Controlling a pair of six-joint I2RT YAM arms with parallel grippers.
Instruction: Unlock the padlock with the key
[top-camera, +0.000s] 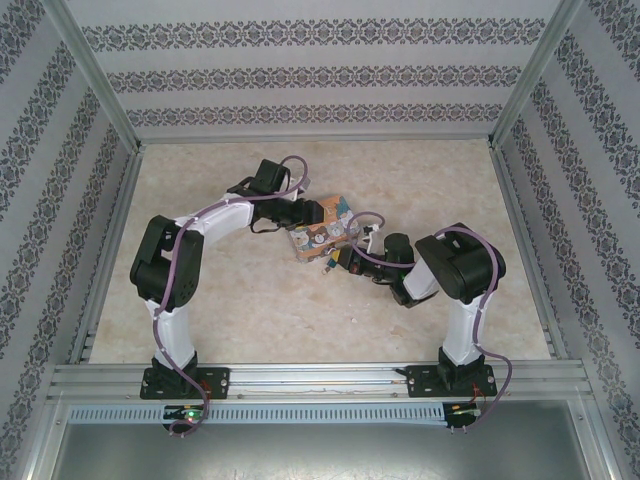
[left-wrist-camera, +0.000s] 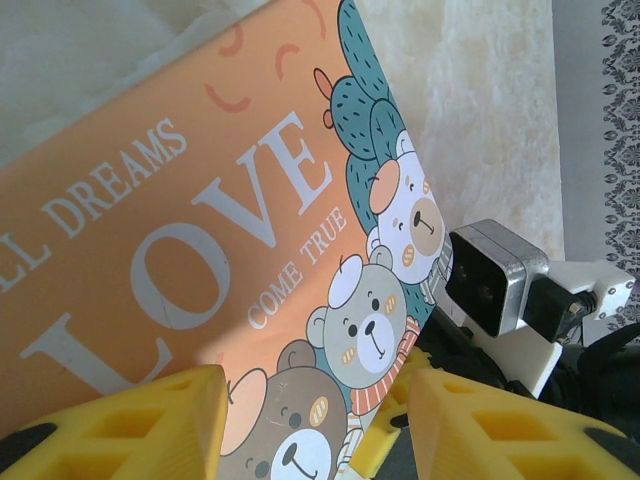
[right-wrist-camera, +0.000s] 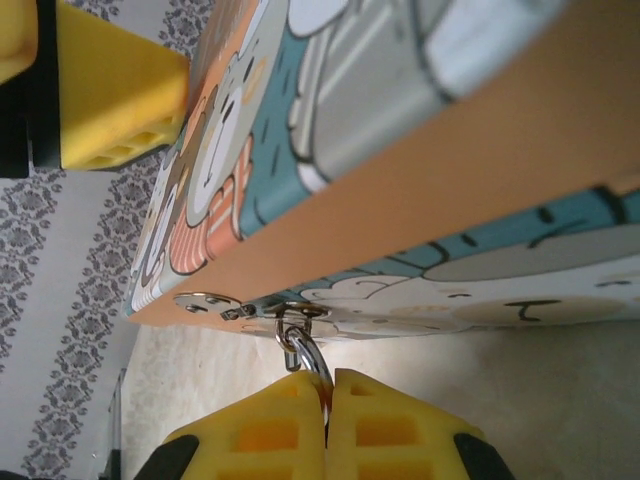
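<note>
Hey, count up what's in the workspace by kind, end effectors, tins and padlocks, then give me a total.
End effectors: 2 (left end effector, right end effector)
Tin: 1
Padlock: 1
Total: 4

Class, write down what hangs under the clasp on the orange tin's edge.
A thin silver shackle hangs under the tin's clasp, pinched in the shut right claw. Its yellow fingers cover whatever lies lower.
</note>
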